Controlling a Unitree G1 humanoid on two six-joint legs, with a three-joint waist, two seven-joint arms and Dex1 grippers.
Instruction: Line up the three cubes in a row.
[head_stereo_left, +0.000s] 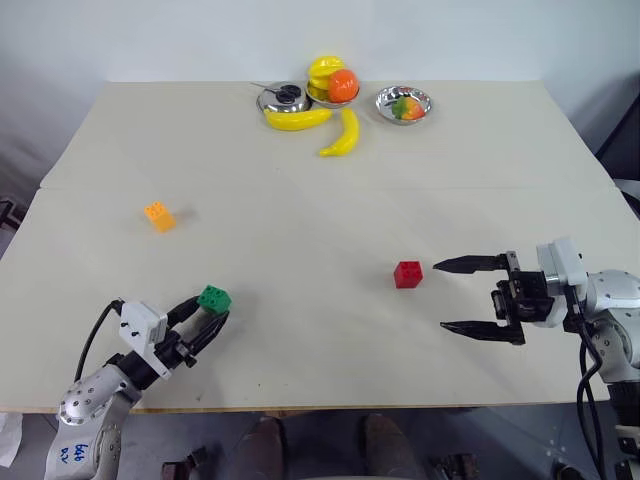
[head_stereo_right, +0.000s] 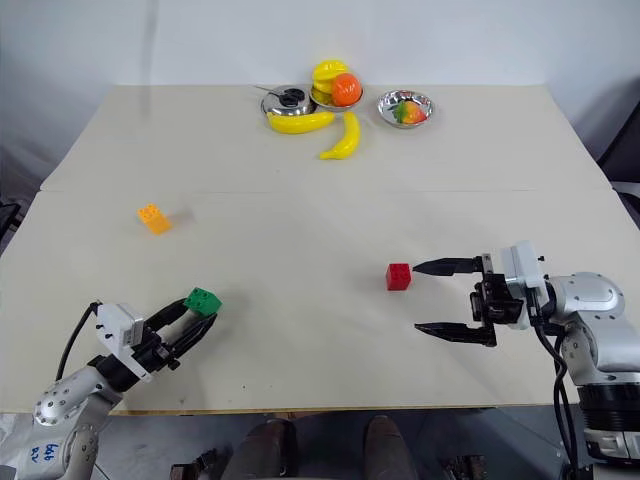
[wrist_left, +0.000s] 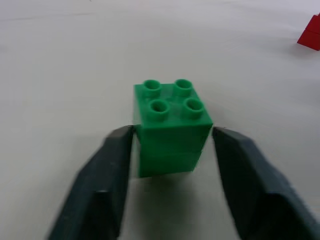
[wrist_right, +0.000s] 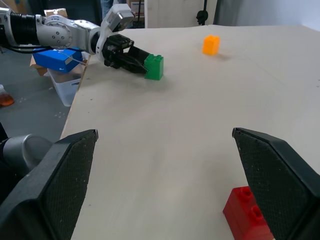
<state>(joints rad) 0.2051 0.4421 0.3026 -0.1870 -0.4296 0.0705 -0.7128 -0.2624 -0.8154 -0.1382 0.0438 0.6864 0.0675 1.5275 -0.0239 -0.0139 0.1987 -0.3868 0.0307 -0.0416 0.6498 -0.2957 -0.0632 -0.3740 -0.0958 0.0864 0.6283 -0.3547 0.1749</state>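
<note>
The green cube (head_stereo_left: 214, 298) rests on the table near the front left, and my left gripper (head_stereo_left: 212, 310) is closing on it, a finger (wrist_left: 107, 170) on each side. Right of centre lies the red cube (head_stereo_left: 407, 274). My right gripper (head_stereo_left: 440, 296) hangs open just to the right of it, its upper fingertip close to the cube without touching, nothing between the fingers. The orange-yellow cube (head_stereo_left: 159, 216) stands alone further back on the left. In the right wrist view the red cube (wrist_right: 247, 212) lies low between the two fingers.
At the far edge of the pale table (head_stereo_left: 320, 190) stand metal bowls (head_stereo_left: 404, 104) with round fruit and two yellow bananas (head_stereo_left: 342, 133). A blue box (wrist_right: 57, 59) sits off the table's left side. A seam runs across the tabletop.
</note>
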